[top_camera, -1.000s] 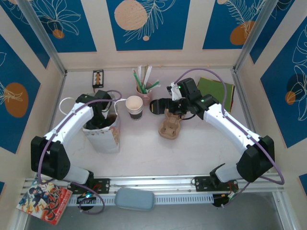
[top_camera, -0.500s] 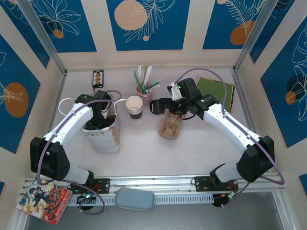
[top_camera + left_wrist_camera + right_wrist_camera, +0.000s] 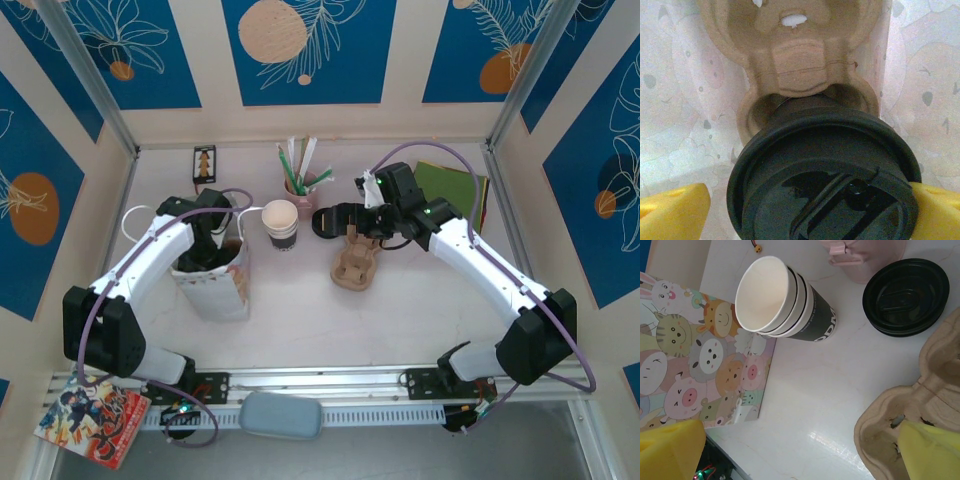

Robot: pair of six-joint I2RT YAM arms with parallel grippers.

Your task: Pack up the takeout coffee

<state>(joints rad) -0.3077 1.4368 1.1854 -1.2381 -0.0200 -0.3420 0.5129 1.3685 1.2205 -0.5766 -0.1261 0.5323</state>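
The left arm bends down into the paper bag (image 3: 222,290), left pincer (image 3: 805,210) spread wide astride the takeout coffee (image 3: 825,170); the right pincer (image 3: 800,452) gapes empty right of the bag.

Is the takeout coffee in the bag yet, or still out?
In. From the left wrist, the lidded takeout coffee sits in a cardboard carrier, walls of the printed bag around both.

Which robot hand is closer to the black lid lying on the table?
Right. The right hand hovers right by the loose black lid; the left hand is down in the bag, beyond the open cups.
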